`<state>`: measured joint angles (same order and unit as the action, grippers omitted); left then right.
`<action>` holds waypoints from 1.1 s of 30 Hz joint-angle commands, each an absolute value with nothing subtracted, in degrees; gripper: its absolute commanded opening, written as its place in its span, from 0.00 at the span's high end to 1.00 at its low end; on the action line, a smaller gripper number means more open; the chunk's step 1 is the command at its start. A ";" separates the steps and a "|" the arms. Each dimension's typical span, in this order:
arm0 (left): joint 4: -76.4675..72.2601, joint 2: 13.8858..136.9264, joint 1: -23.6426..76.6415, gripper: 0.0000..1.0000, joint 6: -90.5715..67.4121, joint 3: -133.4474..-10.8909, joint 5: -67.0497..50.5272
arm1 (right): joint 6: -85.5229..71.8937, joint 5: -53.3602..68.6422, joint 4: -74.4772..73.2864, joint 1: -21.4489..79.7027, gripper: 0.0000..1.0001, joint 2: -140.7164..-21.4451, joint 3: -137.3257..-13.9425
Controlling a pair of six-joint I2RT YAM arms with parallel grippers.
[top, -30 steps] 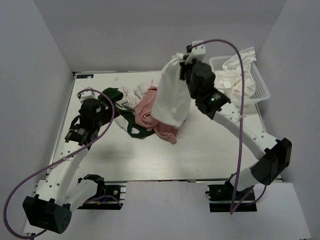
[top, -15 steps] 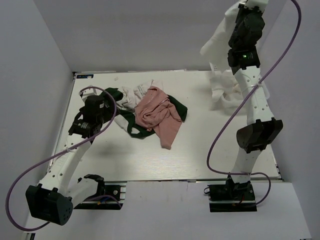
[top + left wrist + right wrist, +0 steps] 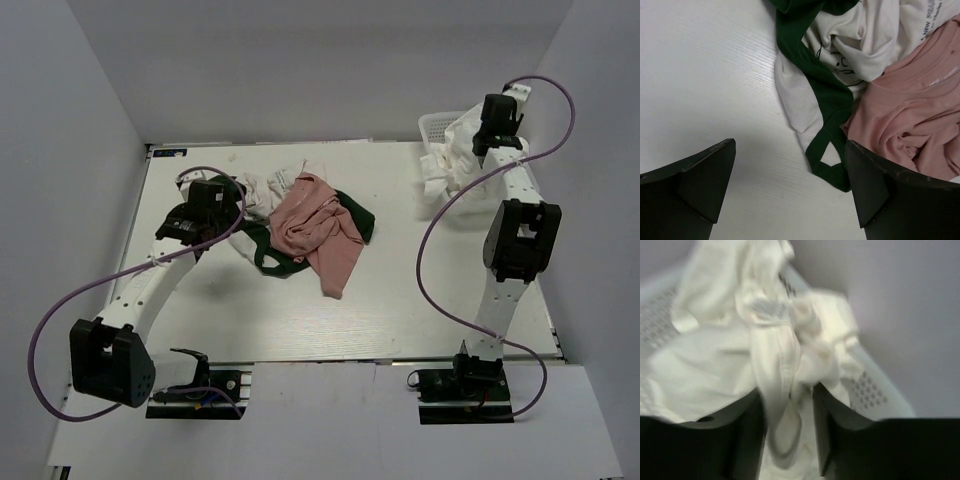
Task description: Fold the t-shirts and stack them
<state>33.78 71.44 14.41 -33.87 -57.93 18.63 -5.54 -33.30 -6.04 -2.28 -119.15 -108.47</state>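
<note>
– Top external view, noting for us both: left gripper [image 3: 215,200] sits at the left edge of the heap, fingers spread wide, nothing in them. The pink shirt [image 3: 320,235] lies on top, mid-table; the green-trimmed shirt [image 3: 262,255] pokes out under it on our side.

– Agreed. Left wrist view: a dark green band of that shirt runs away from the gripper, roughly along the reach, and its looped end lies right between the two fingertips. Cloth is ahead and a little to the right.

– So the band crosses the closing line. We judge a short drop and a squeeze would catch it. The left arm is the near one, by far.

– Right gripper [image 3: 787,405]?

– Well apart, at the far right corner over the basket [image 3: 432,122]. The wrist picture is blurred, but the fingers are opening with a fold of the white shirt [image 3: 715,355] between them. We read it as letting go of that cloth, which spills over the basket.

– Surface?

– The table [image 3: 400,290] is white, smooth, faintly grained; cloth should slide on it. Bare board shows on the near side of the heap for spreading. Grey walls [image 3: 80,150] stand close on the left, the far side and the right.
</note>
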 commanded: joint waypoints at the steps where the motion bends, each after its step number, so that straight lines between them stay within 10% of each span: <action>1: 36.21 70.84 14.24 0.00 -33.84 -59.42 19.24 | -9.24 -24.63 -17.54 -3.52 0.50 -116.63 -109.77; 2: 36.21 70.23 14.24 0.00 -33.84 -59.41 19.25 | -9.05 -23.30 -18.97 -2.99 0.20 -116.46 -110.21; 4: 38.06 69.62 14.24 0.00 -36.02 -59.41 19.77 | -5.90 -16.63 -20.65 -0.72 0.10 -113.49 -109.34; 15: 44.38 64.52 14.24 0.00 -44.64 -56.95 17.14 | 5.62 -4.41 -13.46 27.30 0.10 -98.44 -87.04; 30: 46.32 56.60 14.24 0.00 -45.97 -51.50 14.07 | 2.02 0.88 -5.36 47.90 0.10 -117.67 -84.10; 32: 45.80 56.60 14.24 0.00 -45.97 -51.50 13.37 | 0.62 0.26 -5.19 48.34 0.18 -119.26 -85.33; 33: 45.79 56.60 14.24 0.00 -45.97 -51.50 13.36 | 0.35 -1.48 -4.84 48.25 0.47 -119.70 -85.52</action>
